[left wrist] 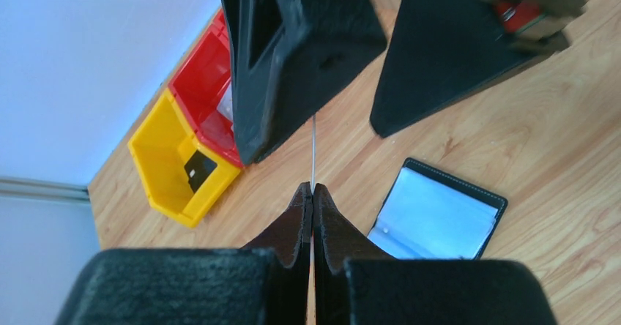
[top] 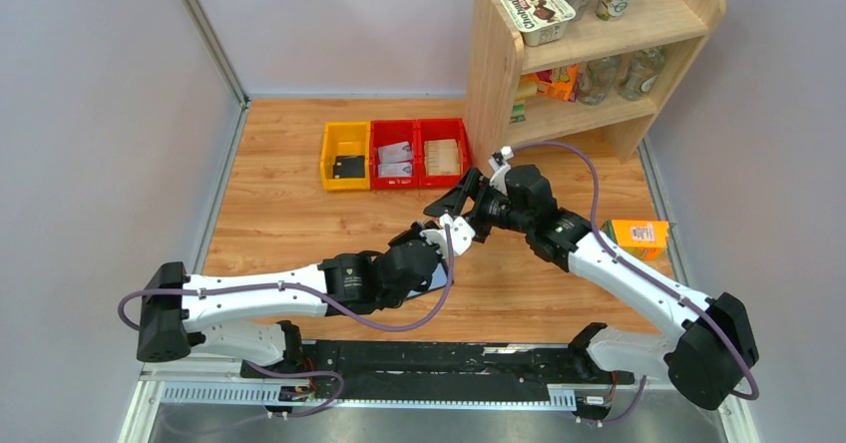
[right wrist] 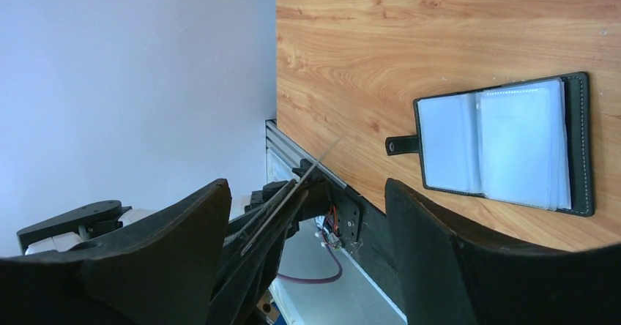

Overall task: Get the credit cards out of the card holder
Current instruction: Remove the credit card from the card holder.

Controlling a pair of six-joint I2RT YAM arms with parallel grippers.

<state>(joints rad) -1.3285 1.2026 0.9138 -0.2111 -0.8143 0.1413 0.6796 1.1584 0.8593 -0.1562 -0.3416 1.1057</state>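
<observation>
Over the middle of the table (top: 299,214) the two arms meet nose to nose. The left gripper (left wrist: 313,193) is pinched tight on a thin card (left wrist: 313,149), which stands up out of its fingertips edge-on, so I cannot tell its colour. The right gripper (right wrist: 306,186) is spread wide, one jaw on each side of that card with a gap on both sides, and it has hold of nothing. The wallet (right wrist: 505,142) lies flat and open on the wood below them, pale blue-grey lining up. From the left wrist it is at about 4 o'clock from the pinched fingertips. From the right wrist, its strap tab (right wrist: 401,146) points to 9 o'clock. Seen from above, a yellow bin (top: 329,159) sits at 11 o'clock from the grippers with a black card (top: 349,167) lying in it, and red bins (top: 395,124) stand touching it on the right. A wooden shelf (top: 496,74) stands at 1 o'clock, and an orange carton (top: 638,238) lies at 3 o'clock beside the right arm
</observation>
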